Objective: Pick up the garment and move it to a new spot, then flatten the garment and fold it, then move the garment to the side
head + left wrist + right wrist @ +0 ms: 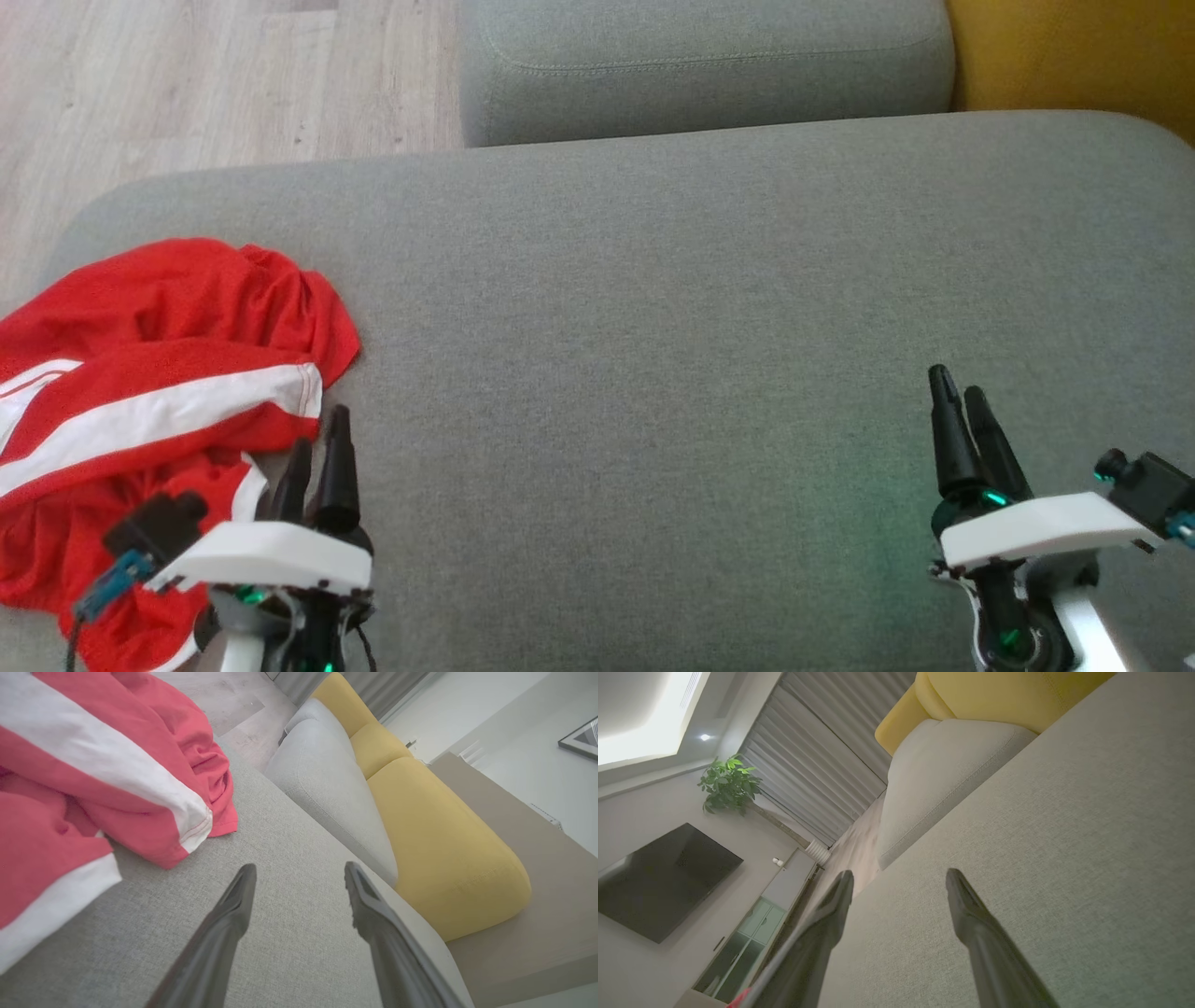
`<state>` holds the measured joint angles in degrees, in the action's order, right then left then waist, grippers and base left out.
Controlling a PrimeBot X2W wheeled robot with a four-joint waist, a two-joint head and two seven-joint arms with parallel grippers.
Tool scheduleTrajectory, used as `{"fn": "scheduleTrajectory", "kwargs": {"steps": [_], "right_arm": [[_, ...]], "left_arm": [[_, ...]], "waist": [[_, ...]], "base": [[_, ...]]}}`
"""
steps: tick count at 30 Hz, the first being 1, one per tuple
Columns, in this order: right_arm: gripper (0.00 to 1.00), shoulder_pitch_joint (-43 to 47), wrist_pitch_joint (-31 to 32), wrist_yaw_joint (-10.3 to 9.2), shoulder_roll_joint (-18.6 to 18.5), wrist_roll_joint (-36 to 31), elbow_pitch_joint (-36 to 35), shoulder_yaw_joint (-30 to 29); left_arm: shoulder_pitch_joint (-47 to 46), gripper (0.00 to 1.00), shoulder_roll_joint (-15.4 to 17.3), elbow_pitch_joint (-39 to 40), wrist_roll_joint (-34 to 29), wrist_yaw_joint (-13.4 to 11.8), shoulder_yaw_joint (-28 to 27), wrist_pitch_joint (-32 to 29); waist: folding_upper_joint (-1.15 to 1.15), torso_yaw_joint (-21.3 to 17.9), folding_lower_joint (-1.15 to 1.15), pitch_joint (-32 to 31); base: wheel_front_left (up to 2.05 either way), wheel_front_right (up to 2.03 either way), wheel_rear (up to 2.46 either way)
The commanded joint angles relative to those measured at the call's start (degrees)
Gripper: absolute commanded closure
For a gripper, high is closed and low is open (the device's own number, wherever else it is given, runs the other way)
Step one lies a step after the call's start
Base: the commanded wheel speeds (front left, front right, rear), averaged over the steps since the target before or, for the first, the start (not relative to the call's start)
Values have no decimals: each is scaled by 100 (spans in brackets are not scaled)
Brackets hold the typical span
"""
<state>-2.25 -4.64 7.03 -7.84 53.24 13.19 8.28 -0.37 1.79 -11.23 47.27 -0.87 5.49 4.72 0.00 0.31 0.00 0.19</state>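
Two pincers are hovering low over the grey seat cushion (653, 308), both standing wide open and holding nothing. The left pincer (319, 429) is pointing forward with its dark fingers (233, 914) spread well apart over bare fabric; whether the tips are touching the cushion I cannot tell. The red garment (149, 373) with white stripes is lying crumpled just to this pincer's left and ahead of it, its white-banded hem sitting near the fingertips but apart from them in the left wrist view. The right pincer (954, 381) is hanging well away from the garment, far to the right of it, jaws equally wide over bare grey cloth. Beyond both pincers a second grey cushion (700, 65) is lying, with a yellow cushion (1074, 47) sitting beside it, ahead of the right pincer.
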Motion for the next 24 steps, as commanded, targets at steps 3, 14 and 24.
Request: {"fn": "scheduleTrajectory", "kwargs": {"steps": [3, 14, 24], "right_arm": [[0, -394, -112, 26, -132, -315, -121, 131], [0, -418, -298, 30, -157, -1007, -109, 364], [0, -434, -467, 34, -227, -1569, -202, 522]], "left_arm": [[-386, 0, 75, 226, -383, -45, 16, 113], [-415, 0, 82, 251, -1222, -172, 174, 297], [-442, 0, 88, 364, -1920, -309, 288, 464]], "waist": [[0, 8, 0, -12], [0, 1, 0, -60], [0, 3, 0, -64]], "base": [[0, 0, 0], [0, 0, 0], [0, 0, 0]]}}
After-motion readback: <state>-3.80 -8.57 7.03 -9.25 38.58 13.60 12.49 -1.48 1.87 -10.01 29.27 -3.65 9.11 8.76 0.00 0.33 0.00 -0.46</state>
